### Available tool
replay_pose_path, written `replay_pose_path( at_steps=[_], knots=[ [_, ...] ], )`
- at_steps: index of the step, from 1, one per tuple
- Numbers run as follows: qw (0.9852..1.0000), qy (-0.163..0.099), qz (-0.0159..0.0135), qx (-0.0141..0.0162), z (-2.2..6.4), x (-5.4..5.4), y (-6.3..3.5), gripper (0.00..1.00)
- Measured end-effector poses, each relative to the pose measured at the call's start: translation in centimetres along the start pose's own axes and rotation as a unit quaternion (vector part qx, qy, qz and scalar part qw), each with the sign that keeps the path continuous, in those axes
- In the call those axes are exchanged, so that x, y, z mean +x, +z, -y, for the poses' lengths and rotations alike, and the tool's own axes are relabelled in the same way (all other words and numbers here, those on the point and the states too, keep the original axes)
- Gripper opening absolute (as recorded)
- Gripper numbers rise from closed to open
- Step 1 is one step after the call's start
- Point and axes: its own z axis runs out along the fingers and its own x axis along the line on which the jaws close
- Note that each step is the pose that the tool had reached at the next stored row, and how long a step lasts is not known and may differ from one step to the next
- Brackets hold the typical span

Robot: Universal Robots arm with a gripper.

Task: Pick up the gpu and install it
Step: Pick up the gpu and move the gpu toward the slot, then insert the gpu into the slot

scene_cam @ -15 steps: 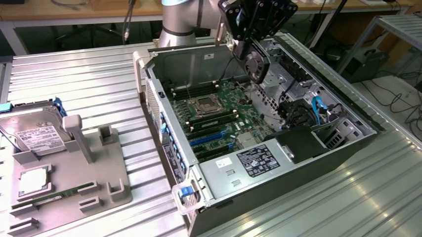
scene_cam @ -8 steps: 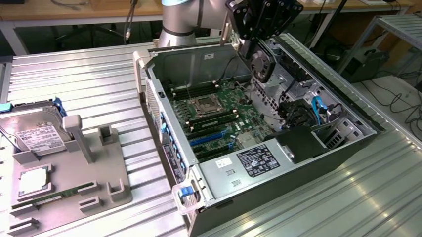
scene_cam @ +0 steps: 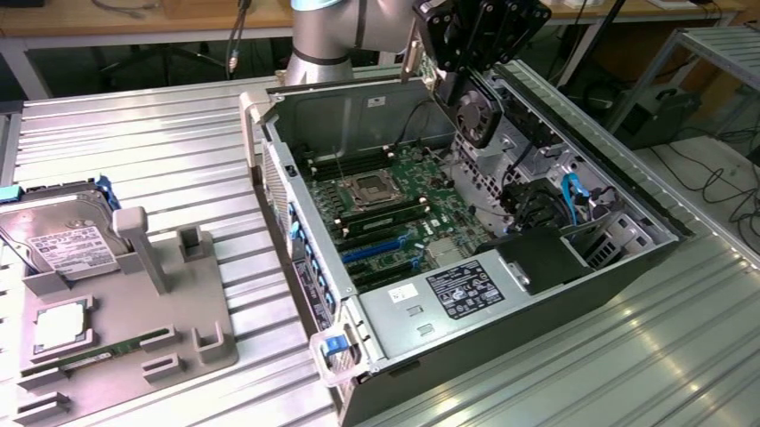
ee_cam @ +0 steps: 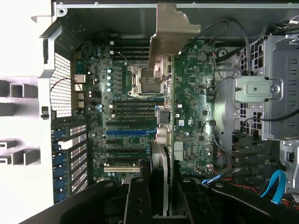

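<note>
- Exterior view: the tool (scene_cam: pixel 472 64) is clenched on the gpu (scene_cam: pixel 479 114). It holds the card in the air over the far end of the open computer case (scene_cam: pixel 398 313), well clear of the motherboard (scene_cam: pixel 392 203).
- The card touches nothing but the tool, and its fan side faces this camera. None of it is in a slot yet, so I judge the step in hand to be carrying and lining up, not seating.
- In the wrist view the tool (ee_cam: pixel 163 201) grips the gpu (ee_cam: pixel 163 126) edge-on. The silver bracket (ee_cam: pixel 169 35) is at the far end, close to the case wall (ee_cam: pixel 117 11).
- In that view the card's long edge runs across the line of the blue slot (ee_cam: pixel 127 132) and its neighbours. To do this step well, the card probably has to be turned parallel to them before it goes lower.
- The bracket should likely face the row of blue latches (ee_cam: pixel 65 161) at the case's slotted side.
- Any descent should be straight and slow, with the card upright. A tilt could jam the contact edge or scrape the processor socket (ee_cam: pixel 142 79).
- Loose cables (ee_cam: pixel 219 44) beside the drive cage are a snag risk, so the path should stay over the board.
- The grip looks narrow, so sideways force could twist the card.
</note>
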Motion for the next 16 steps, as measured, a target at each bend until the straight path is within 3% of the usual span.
replay_pose_path(
  at_steps=[16],
  knots=[
    [0.9999,-0.013,-0.0005,-0.0002,0.0,0.0,0.0,0.27]
  ],
)
